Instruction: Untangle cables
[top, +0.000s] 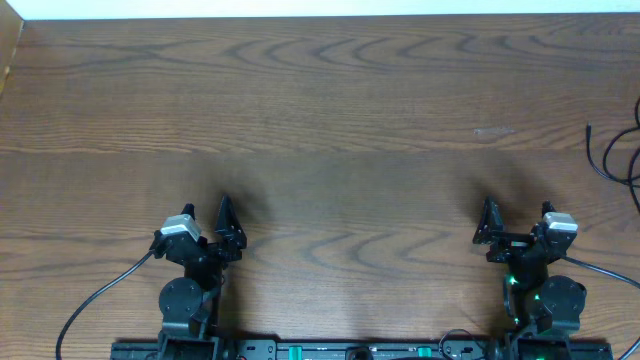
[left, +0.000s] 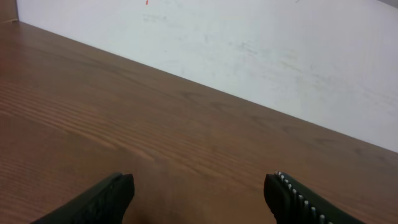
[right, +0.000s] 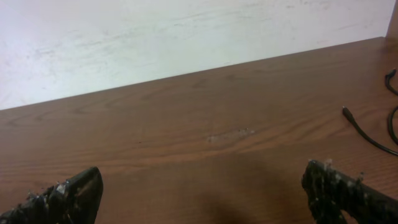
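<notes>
The overhead looks straight down; both wrist views skim the same table (left: 93, 112) toward the wall (left: 249, 50).

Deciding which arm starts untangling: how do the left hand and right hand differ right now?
The right hand has the cables in view to its right; the left hand's view shows none. The right hand's fingers look scuffed and speckled, the left hand's cleaner. Both are open and empty.

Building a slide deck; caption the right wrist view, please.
Right gripper, fingers open, above the wooden table; thin black cables lie loose at its right edge.
</notes>
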